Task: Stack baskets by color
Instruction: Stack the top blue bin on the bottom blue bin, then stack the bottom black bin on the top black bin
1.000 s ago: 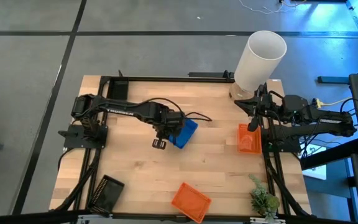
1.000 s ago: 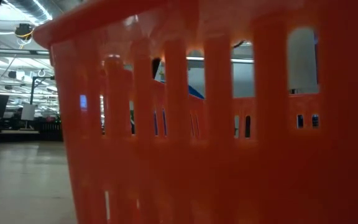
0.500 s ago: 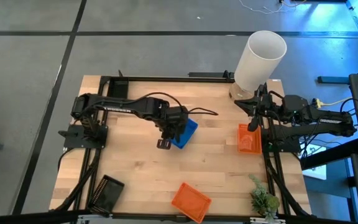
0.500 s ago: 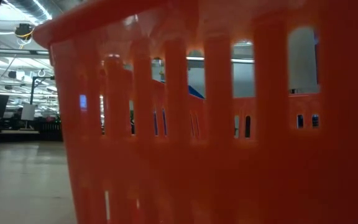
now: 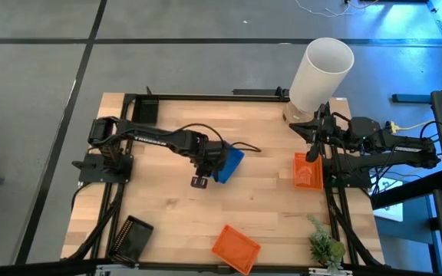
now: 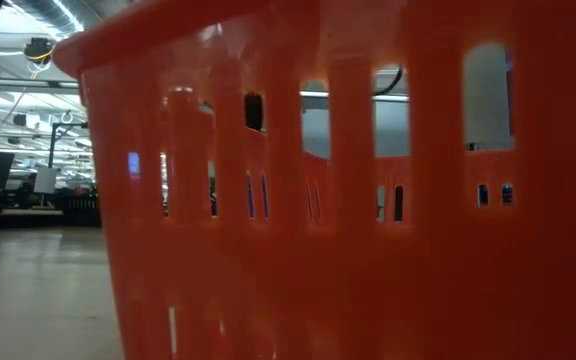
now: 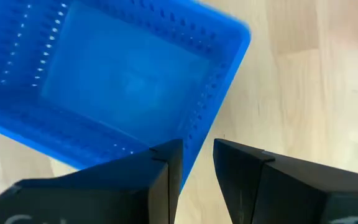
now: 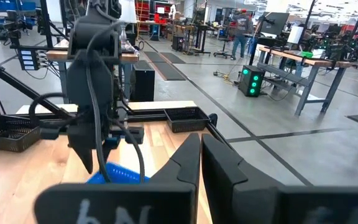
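A blue basket (image 5: 229,163) rests on its bottom at mid-table. My left gripper (image 5: 200,181) points steeply down at its near-left corner and is open. In the left wrist view the fingers stand on either side of one wall of the blue basket (image 7: 117,81), near a corner. An orange basket (image 5: 307,171) lies at the right edge. A second orange basket (image 5: 235,249) sits at the near edge and fills the low view (image 6: 368,220). A black basket (image 5: 132,238) sits at the near left. My right gripper (image 8: 201,155) waits shut, level, at the right side. My left gripper has one finger (image 7: 169,165) over the inside of the blue basket's wall (image 7: 194,146) near a corner, and the other outside it over bare wood. The fingers come from above, slanting down. I cannot tell whether either finger touches the wall.
A tall white cylinder (image 5: 321,73) stands at the far right corner. A small green plant (image 5: 324,247) stands at the near right corner. Bare wooden tabletop (image 5: 167,203) lies between the blue basket and the near baskets.
My left gripper has come down toward the blue basket's near-left corner, and its arm has bent lower. The blue basket has come down.
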Available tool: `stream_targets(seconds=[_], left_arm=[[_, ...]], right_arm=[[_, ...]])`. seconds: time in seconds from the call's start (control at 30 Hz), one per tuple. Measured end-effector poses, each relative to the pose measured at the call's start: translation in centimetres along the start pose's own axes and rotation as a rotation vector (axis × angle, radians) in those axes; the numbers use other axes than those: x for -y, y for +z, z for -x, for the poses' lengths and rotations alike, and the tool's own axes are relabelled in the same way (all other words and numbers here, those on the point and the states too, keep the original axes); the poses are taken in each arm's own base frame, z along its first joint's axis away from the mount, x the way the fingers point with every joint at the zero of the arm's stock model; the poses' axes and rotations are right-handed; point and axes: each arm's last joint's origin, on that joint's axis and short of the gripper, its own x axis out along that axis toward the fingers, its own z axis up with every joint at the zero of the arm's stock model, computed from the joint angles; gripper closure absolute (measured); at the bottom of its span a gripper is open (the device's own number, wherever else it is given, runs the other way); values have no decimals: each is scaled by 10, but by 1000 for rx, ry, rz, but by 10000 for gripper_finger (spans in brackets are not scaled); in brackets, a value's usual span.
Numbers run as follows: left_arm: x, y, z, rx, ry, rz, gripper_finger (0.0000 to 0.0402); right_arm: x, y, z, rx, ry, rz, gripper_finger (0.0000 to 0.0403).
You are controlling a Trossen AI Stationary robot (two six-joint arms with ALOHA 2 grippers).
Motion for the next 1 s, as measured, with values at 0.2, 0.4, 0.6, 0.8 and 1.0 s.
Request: stream_targets(seconds=[0.2, 0.4, 0.6, 0.8, 1.0], left_arm=[[1, -13, -17, -28, -3, 46, 320], [2, -1, 21, 32, 1, 172, 320], [15, -2, 73, 115, -4, 370, 320], [48, -21, 107, 101, 3, 621, 320], [89, -42, 116, -26, 42, 877, 320]], right_arm=[[0, 0, 0, 0, 0, -3, 386], [0, 2, 0, 17, -1, 23, 386], [1, 8, 1, 36, -4, 86, 386], [0, 22, -1, -39, 29, 108, 386], [-3, 40, -14, -182, 55, 132, 386]])
